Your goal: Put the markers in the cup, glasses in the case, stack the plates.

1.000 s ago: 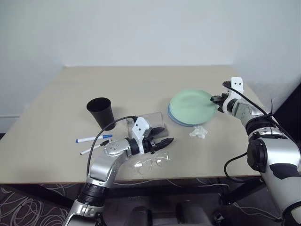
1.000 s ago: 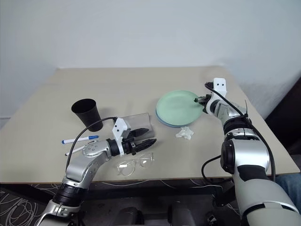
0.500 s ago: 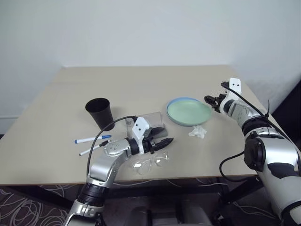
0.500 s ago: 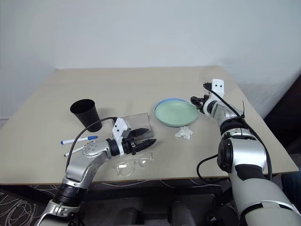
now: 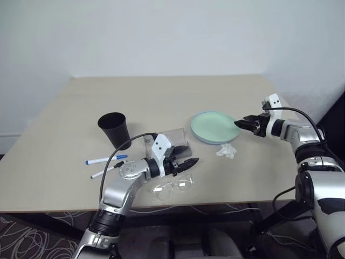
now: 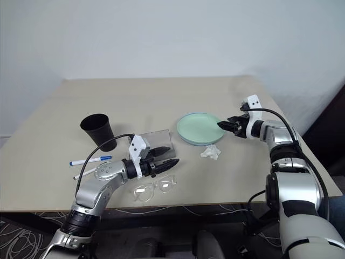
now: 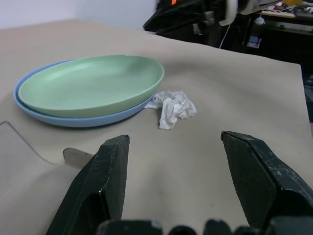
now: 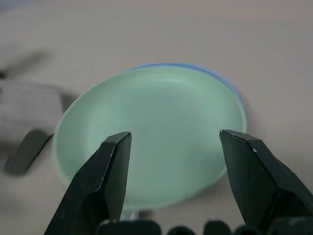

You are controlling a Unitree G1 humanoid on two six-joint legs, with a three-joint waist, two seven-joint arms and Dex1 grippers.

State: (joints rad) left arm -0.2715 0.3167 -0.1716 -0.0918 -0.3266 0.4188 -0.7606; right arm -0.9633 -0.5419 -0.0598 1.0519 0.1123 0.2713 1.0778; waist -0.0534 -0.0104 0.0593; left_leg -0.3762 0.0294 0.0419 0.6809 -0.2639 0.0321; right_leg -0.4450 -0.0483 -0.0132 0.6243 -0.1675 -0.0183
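the mint green plate (image 5: 213,125), a second ago tilted up in the right gripper (image 5: 241,123), now lies flat on the light blue plate (image 7: 73,120) towards the bench's (image 5: 161,91) right edge, and that gripper has let go and drawn back just off the rim, its fingers spread and empty. the left gripper (image 5: 190,162) has not stirred; it hovers near the front edge with its fingers spread, nothing between them.

the stacking looks done to me. the glasses (image 5: 172,187) lie folded open at the front edge, just below the left gripper. i'd guess they're light, thin, slick and easily bent, so the bridge or one arm near the hinge seems the safest place to pinch, gently. the two markers (image 5: 108,159) lie near the left front, close to the cup; light, stiff and likely to roll, best taken across the middle of the barrel.

the black cup (image 5: 114,128) stands upright left of centre and looks empty. the grey case (image 5: 173,139) sits just behind the left gripper with its clear lid up; i see no glasses in it. a crumpled scrap of tissue (image 5: 227,151) lies just in front of the plates.
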